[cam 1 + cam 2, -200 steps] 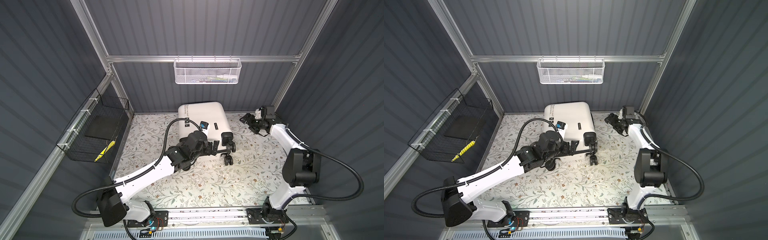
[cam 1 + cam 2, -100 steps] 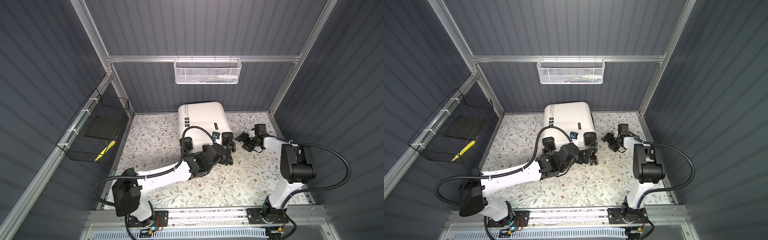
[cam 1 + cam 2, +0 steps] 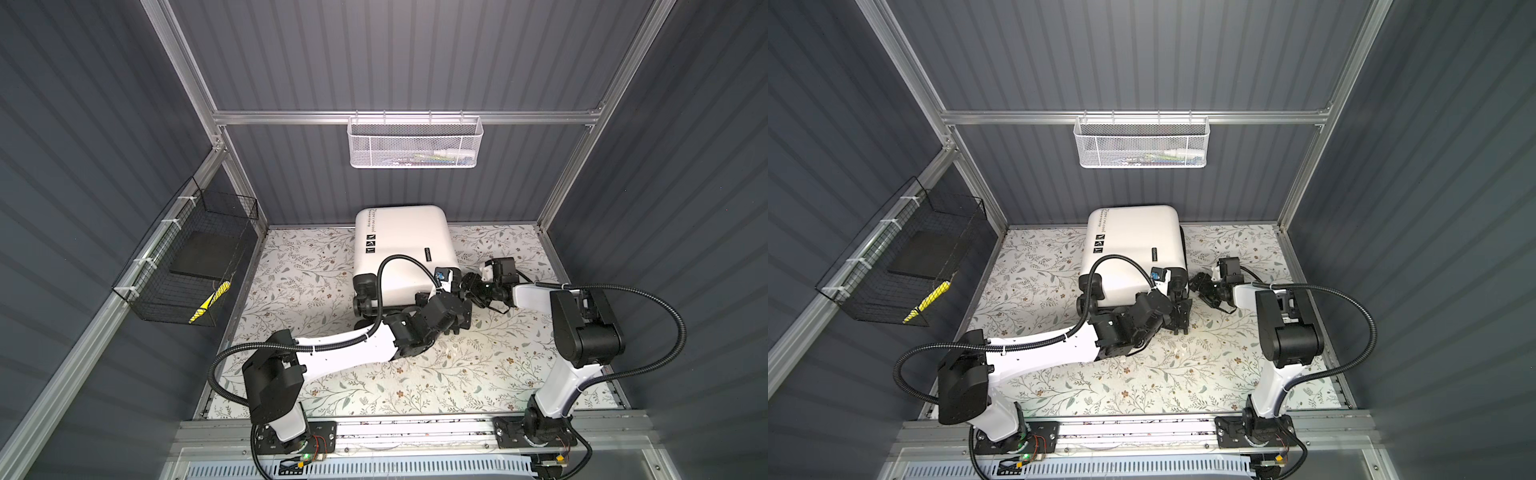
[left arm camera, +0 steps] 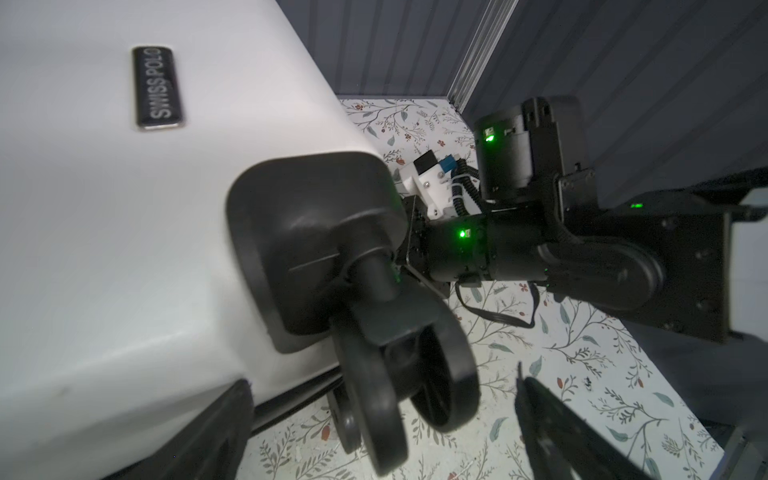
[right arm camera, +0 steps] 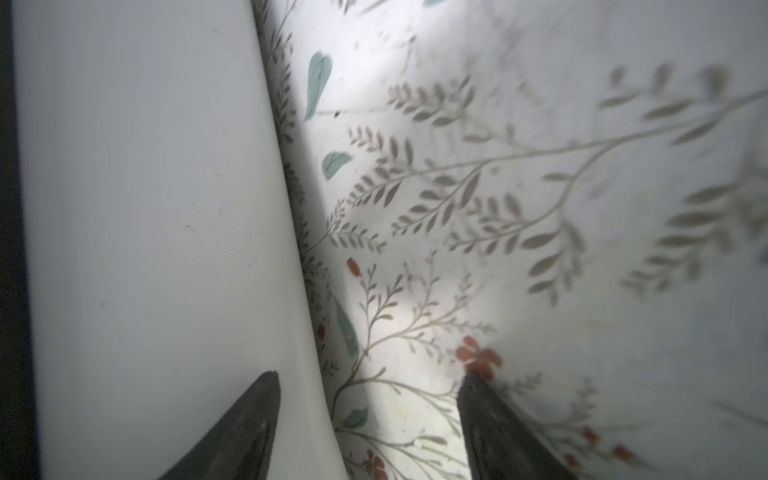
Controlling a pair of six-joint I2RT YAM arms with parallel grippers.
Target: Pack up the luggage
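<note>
Left claw (image 3: 1180, 318): has moved a little right and down from the case's 6 o'clock side and is now hanging wide open, holding nothing, beside the wheel (image 4: 415, 374) at its 5 o'clock corner. Luggage (image 3: 401, 245): lying flat and closed at 12 o'clock on the floral surface (image 3: 307, 274). Right claw (image 5: 368, 376): has dropped in from 2 o'clock, jaws apart but narrowing, straddling the shell's lower edge. Likely both are setting up to open the case; packing not yet begun.
</note>
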